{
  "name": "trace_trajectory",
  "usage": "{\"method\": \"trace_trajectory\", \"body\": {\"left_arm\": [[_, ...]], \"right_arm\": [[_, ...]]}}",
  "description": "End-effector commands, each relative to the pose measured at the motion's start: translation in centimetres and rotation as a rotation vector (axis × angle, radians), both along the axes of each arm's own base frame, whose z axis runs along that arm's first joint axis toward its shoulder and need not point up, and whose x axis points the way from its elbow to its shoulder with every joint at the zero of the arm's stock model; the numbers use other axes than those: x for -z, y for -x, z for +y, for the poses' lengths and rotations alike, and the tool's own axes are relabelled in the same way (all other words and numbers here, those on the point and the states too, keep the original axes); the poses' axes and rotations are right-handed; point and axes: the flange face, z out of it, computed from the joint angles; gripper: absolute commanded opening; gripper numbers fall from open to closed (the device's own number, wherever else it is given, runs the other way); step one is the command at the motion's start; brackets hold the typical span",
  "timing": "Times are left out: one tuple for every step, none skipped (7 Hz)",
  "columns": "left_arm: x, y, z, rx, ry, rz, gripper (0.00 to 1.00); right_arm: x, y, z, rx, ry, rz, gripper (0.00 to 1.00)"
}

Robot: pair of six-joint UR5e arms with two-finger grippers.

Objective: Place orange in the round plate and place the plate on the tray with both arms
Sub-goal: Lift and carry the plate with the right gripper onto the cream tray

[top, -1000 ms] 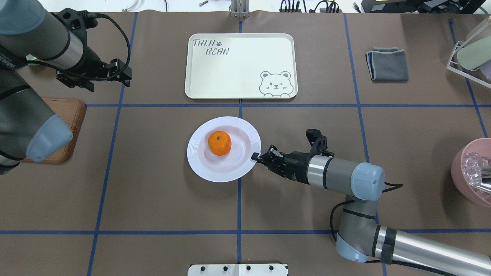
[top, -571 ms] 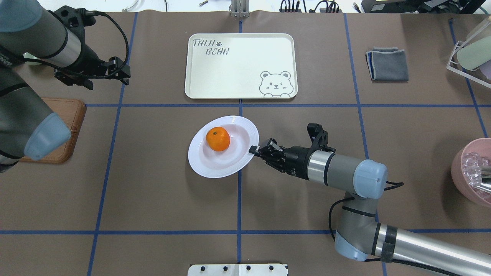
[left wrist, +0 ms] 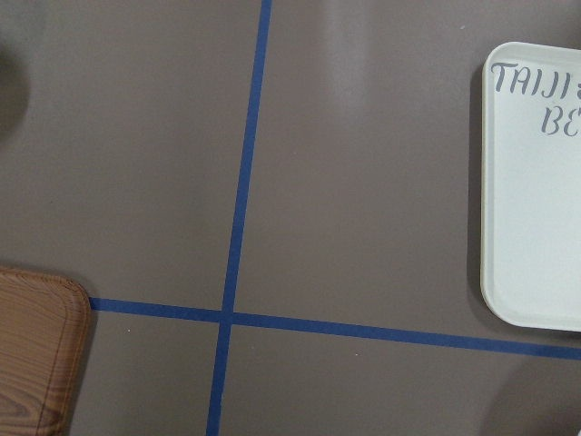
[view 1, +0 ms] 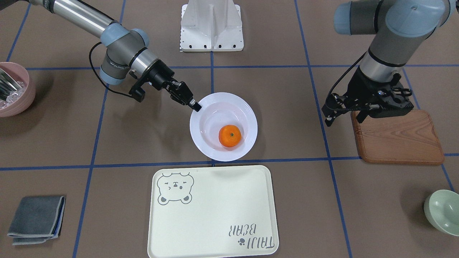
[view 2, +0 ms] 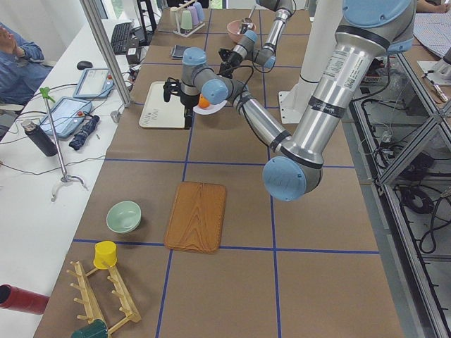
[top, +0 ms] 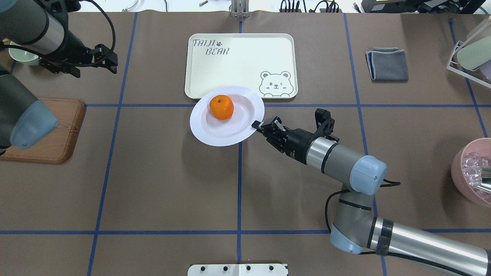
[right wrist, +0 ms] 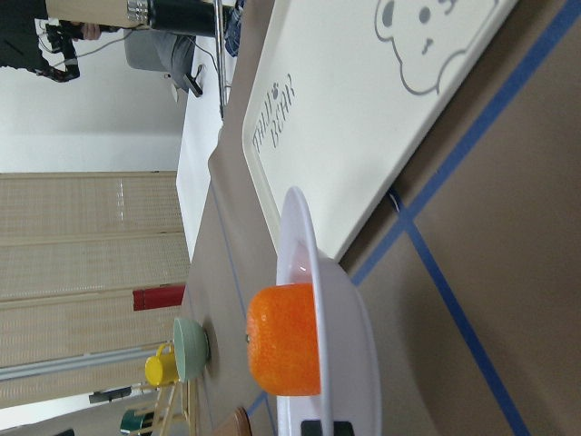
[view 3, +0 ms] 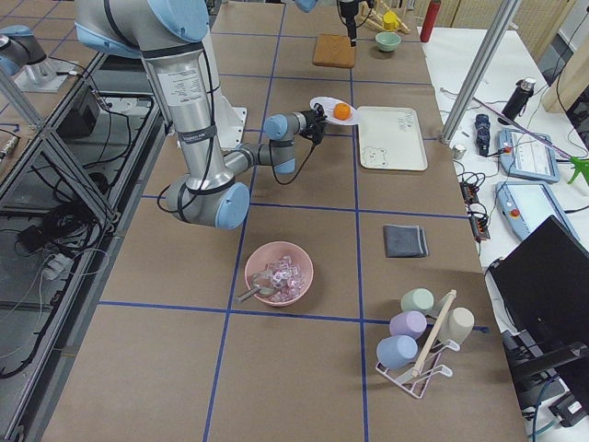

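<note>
Item one: right gripper [top: 256, 124], jaws closed on the rim of the round plate [top: 215, 138]. We see the plate raised clear of the table [top: 153, 184], at the near edge of the tray [top: 238, 65] but not set on it.
Item two: orange [top: 221, 107], sitting in the plate's well.
Item three: left gripper [top: 114, 64], fingers parted, holding nothing, well apart from the plate, beyond the wooden board [top: 57, 130].
</note>
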Motion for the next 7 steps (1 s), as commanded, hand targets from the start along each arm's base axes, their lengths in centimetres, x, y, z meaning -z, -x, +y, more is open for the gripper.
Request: {"method": "trace_trajectory", "body": {"left_arm": [[-0.7, 2.2, -0.8, 0.003, -0.02, -0.024, 0.98], [-1.3, 3.5, -1.1, 0.01, -0.024, -0.034, 0.98], [-1.5, 4.5, -0.9, 0.017, -0.034, -0.038, 0.98], [-1.7, 5.4, 0.0, 0.021, -0.039, -0.036, 0.98], [-2.0, 5.9, 0.8, 0.021, -0.039, -0.035, 0.98], [-2.1, 5.9, 0.9, 0.021, -0.037, -0.036, 0.98], [-2.0, 6.0, 1.0, 0.021, -0.038, -0.035, 0.98]], "right_arm": [[0.2, 1.4, -5.4, -0.158, 0.048, 0.024, 0.0], [0.3, 3.2, -7.4, -0.218, 0.107, 0.008, 0.0], [-0.2, 3.0, -8.6, -0.282, 0.183, -0.009, 0.0], [0.7, 4.0, -9.8, -0.343, 0.268, -0.01, 0.0], [1.3, 4.6, -11.3, -0.367, 0.296, 0.027, 0.0], [1.2, 5.3, -12.9, -0.382, 0.321, 0.03, 0.0], [1.1, 6.7, -14.2, -0.393, 0.337, 0.062, 0.0]]}}
